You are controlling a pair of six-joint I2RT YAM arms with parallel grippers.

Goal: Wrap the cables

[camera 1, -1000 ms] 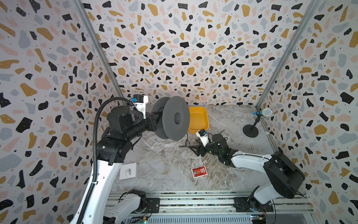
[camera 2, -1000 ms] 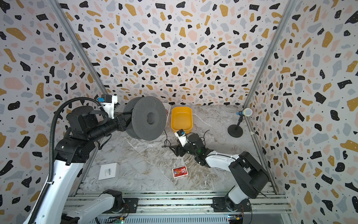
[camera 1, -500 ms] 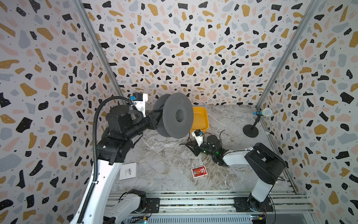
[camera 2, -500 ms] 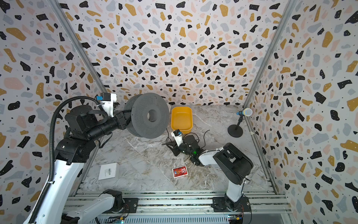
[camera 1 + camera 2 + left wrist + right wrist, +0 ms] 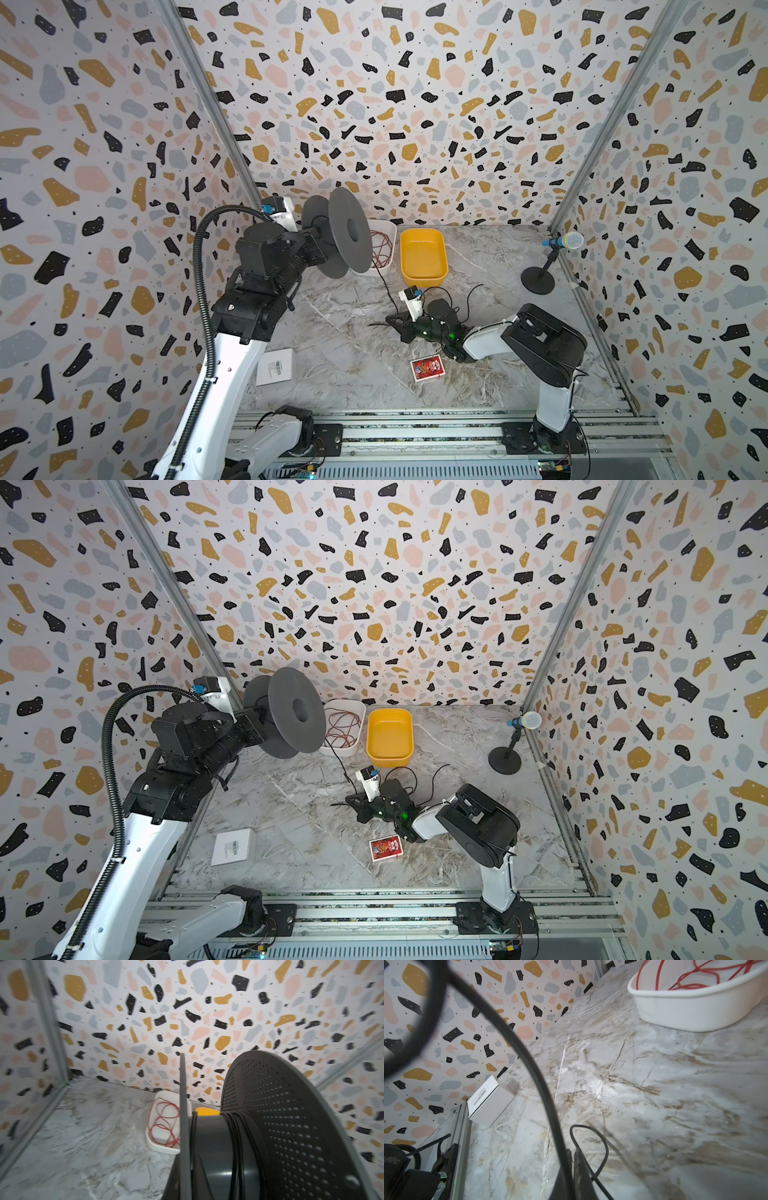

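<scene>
Near the front, stretches the right arm [image 5: 486,345] low over the table [image 5: 332,357], right gripper [image 5: 392,323] clamped on the black cord [image 5: 543,1088]. Farther back, holds the left arm [image 5: 232,353] raised, left gripper [image 5: 318,251] squeezing the gray spool [image 5: 349,232] by its rim, some cord wound on its hub.

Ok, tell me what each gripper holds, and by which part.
Left gripper: grey spool, pinched by its near flange. Right gripper: black cable, pinched somewhere along its length, not at a visible end.
</scene>
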